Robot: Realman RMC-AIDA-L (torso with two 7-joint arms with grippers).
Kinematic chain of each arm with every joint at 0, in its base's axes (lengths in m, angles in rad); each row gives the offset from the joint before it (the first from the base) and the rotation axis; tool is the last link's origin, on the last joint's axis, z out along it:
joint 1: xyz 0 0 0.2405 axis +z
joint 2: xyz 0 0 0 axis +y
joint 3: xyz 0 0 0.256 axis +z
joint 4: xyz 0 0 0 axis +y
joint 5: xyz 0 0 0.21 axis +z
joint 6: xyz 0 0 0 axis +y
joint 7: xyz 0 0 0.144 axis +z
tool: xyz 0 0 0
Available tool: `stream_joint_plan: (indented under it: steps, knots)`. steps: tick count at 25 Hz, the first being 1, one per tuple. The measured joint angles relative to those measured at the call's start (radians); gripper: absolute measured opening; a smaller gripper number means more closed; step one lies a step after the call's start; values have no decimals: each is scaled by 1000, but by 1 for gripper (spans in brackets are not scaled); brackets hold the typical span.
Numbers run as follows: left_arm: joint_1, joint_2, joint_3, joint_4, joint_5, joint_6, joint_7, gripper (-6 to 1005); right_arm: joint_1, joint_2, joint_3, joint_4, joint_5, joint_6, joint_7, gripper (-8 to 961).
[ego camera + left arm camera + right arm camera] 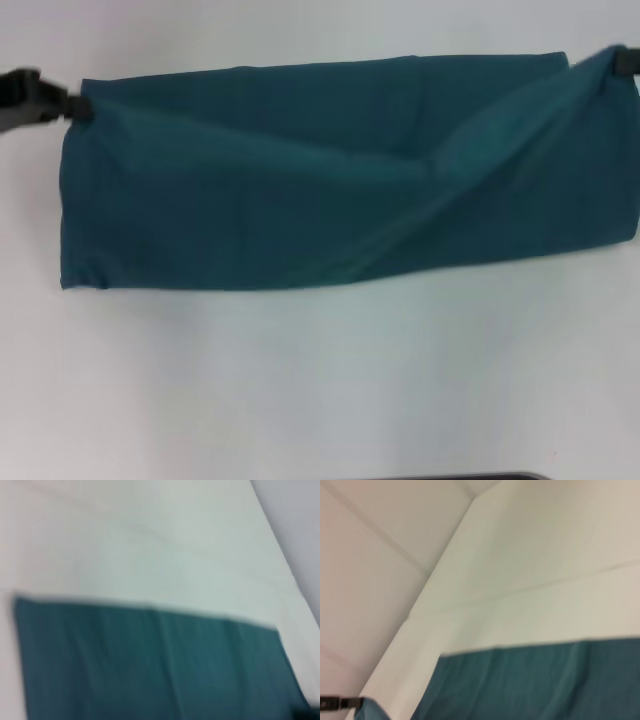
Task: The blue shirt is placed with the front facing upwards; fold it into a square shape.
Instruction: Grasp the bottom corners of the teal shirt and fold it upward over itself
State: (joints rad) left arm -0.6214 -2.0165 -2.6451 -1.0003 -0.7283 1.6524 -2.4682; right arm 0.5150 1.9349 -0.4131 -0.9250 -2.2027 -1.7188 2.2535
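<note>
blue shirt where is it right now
In the head view the blue shirt lies as a wide folded band across the white table, left claw and right claw at its far corners.

Before me lies a plain white table (320, 380), smooth and bare across its near half. Directly on it rests the blue shirt (300, 190), folded into a long band that runs from my left side to my right across the far half of the surface. Its near edge lies flat against the white top, and its plain teal cloth shows soft creases. My wrist views show the same white surface beyond the cloth's edge.
</note>
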Motion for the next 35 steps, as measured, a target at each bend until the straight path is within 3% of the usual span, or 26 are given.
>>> stream_joint_plan:
  steps: [9, 14, 17, 27, 35]
  knots:
    - [-50, -63, 84, 77, -21, -396, -1, 1, 47, 9, -24, 108, 1, 248, -10, 110]
    - [-59, -73, 186, 138, -17, -581, -35, 1, 77, 27, -97, 162, -1, 389, -2, 116]
    - [-64, -74, 216, 162, -12, -633, -45, -1, 88, 46, -159, 170, -2, 483, 3, 119]
    - [-70, -72, 220, 176, 47, -696, -96, 1, 99, 69, -168, 171, 1, 597, 1, 130]
    - [-76, -79, 237, 180, 58, -704, -99, 1, 126, 101, -219, 174, -2, 706, -12, 139]
